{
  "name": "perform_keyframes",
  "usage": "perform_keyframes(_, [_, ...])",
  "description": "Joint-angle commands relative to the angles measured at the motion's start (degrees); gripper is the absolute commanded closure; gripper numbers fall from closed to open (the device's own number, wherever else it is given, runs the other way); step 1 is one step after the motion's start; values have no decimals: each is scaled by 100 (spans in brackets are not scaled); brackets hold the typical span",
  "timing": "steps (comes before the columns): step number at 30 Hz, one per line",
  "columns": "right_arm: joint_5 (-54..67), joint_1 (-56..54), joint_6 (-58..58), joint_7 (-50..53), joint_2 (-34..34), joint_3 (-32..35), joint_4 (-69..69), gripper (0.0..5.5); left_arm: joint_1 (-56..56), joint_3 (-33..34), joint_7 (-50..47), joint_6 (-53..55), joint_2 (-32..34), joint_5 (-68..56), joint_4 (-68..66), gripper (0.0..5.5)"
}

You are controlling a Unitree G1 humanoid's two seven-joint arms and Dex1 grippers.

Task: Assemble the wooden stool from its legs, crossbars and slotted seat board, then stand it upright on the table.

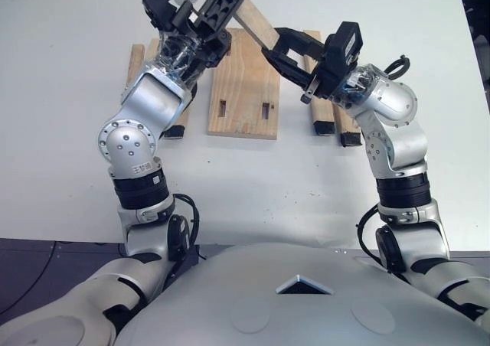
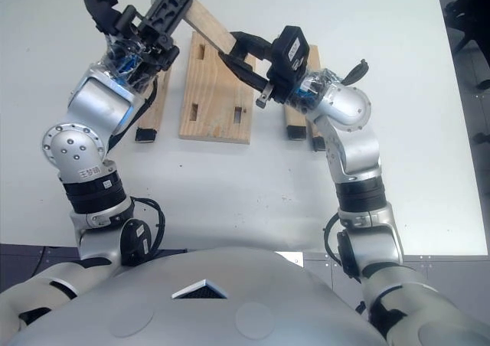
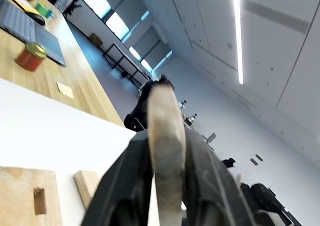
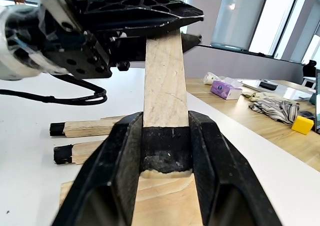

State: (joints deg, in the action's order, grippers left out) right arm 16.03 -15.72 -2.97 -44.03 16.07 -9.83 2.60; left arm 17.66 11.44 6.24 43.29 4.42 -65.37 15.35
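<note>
A wooden leg with a black-capped end hangs slanted in the air above the far end of the slotted seat board. My left gripper is shut on its upper end; seen from the left wrist, that leg is clamped end-on between the fingers. My right gripper is shut on the lower end, and its black cap sits between the two fingers. The seat board lies flat on the white table, its rectangular slots facing up.
Three more wooden pieces lie left of the board, partly under my left arm. Two black-capped legs lie right of it, under my right wrist. The near half of the table is bare.
</note>
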Motion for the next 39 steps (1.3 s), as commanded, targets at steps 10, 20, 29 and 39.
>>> perform_keyframes(10, [-1813,-939,1060,431,581,-464,-631,339,84,95,-89,-187,274,541,-145,512])
perform_keyframes(20, [-3367,-4943,3594,1236,1024,-246,-764,339,-719,693,229,-1501,1209,2345,-306,512])
perform_keyframes(29, [-4661,-6344,4267,2381,1143,-251,-1225,339,-1197,722,1054,-2900,1752,3806,-1604,512])
perform_keyframes(39, [-4513,-6302,4339,2423,1235,-342,-1386,339,-1412,672,1256,-2980,1651,3952,-1795,512])
